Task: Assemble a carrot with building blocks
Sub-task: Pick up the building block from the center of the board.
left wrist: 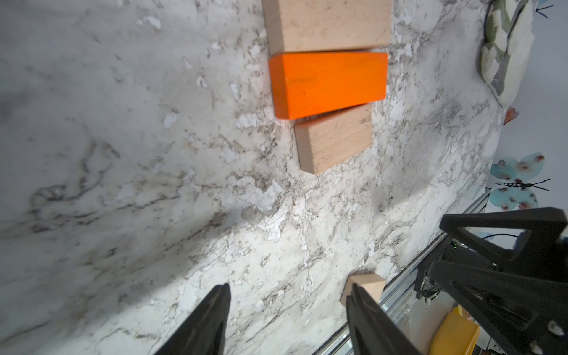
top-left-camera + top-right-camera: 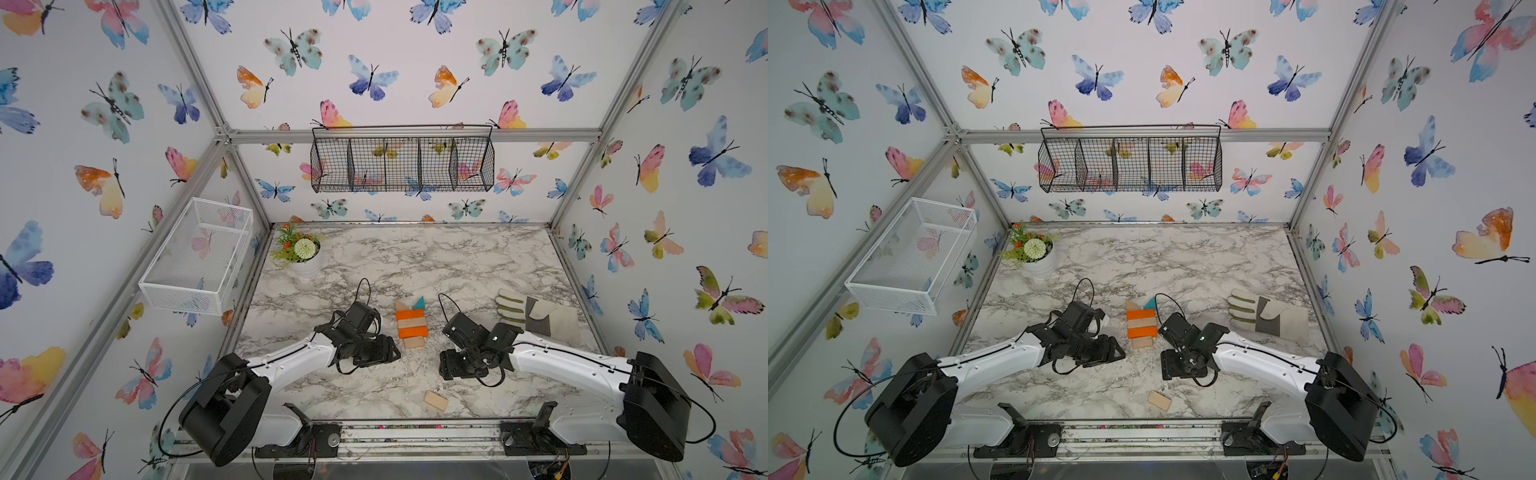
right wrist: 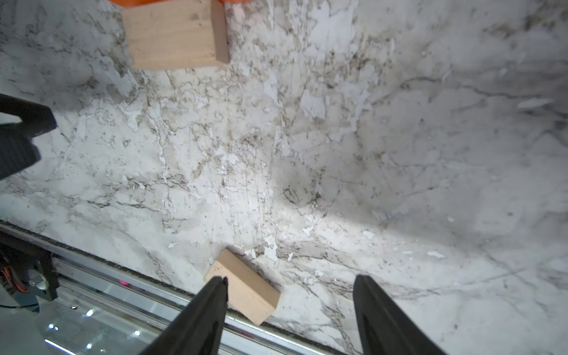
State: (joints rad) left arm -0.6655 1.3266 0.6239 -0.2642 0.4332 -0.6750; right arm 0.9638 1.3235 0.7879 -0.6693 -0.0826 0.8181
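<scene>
Fingers (image 1: 209, 319) apart (both pairs) — arms (image 2: 291, 359) stretched low, flanking carrot (image 2: 411, 326).

Seen from above in a top view, a marble table (image 2: 1183, 257) holds the carrot (image 2: 1142, 328): a striped row of orange and tan bars, with tan and teal triangles at its far end. The left gripper (image 2: 1115, 351) and right gripper (image 2: 1170, 365) flank its near end. A loose pale block (image 2: 1159, 401) lies near the front edge. A work glove (image 2: 1266, 318) lies to the right, and potted flowers (image 2: 1034, 249) stand in the far left corner.
</scene>
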